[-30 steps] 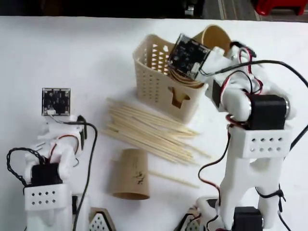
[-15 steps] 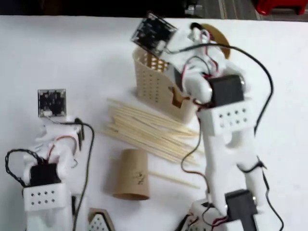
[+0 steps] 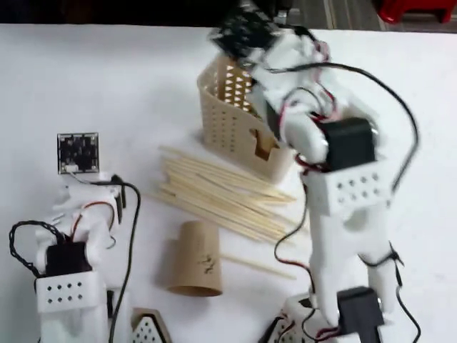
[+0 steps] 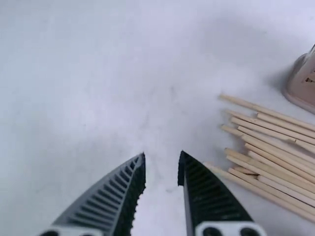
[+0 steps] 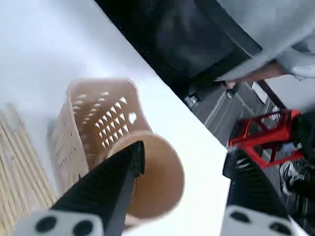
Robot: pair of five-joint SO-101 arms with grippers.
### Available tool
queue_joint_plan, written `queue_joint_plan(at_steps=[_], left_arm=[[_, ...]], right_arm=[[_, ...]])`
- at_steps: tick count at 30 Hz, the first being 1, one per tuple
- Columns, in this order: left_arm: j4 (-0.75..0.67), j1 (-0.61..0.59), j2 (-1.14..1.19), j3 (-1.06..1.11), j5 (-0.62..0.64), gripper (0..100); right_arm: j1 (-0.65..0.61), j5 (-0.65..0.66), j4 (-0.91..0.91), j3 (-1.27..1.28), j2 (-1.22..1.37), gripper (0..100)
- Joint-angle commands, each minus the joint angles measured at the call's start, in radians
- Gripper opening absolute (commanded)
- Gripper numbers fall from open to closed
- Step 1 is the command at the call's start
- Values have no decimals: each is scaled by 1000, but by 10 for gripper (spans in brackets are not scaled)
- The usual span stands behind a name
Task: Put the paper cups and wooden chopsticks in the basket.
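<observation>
Withdrawing sideways could let a jaw catch the paper cup (image 5: 157, 182) and drag it out, or tip the basket (image 5: 98, 113). The right tool (image 5: 184, 152) is released, jaws wide, the cup leaning in the basket just below and between them. Slightly parted and empty, the left tool (image 4: 161, 162) hovers over the counter (image 4: 74, 73), chopsticks (image 4: 266, 147) just beside it, a second cup (image 3: 194, 259) nearby.

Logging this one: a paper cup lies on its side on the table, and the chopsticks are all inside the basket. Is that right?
Not quite. The paper cup does lie on its side on the table, but the chopsticks are not inside the basket. They lie in a pile on the table beside it, as the high view shows.
</observation>
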Motion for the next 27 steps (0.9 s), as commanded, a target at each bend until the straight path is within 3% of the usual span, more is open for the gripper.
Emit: queue_joint_plan(at_steps=[1, 6, 8, 15, 18, 27], left_arm=[[-23, -8, -16, -3, 5, 129], [-17, -1, -18, -38, 0, 129], [5, -1, -18, -75, -55, 151], [203, 16, -18, -284, -207, 231], [328, 90, -18, -379, -298, 233], [683, 420, -13, -557, -493, 266]], right_arm=[[65, -31, 157, -41, -110, 265], [119, -31, 337, -41, -139, 265], [159, -31, 361, -28, -145, 263], [239, -31, 352, 166, -173, 111], [239, -31, 349, 258, -209, 70], [249, -32, 285, 597, -378, 67]])
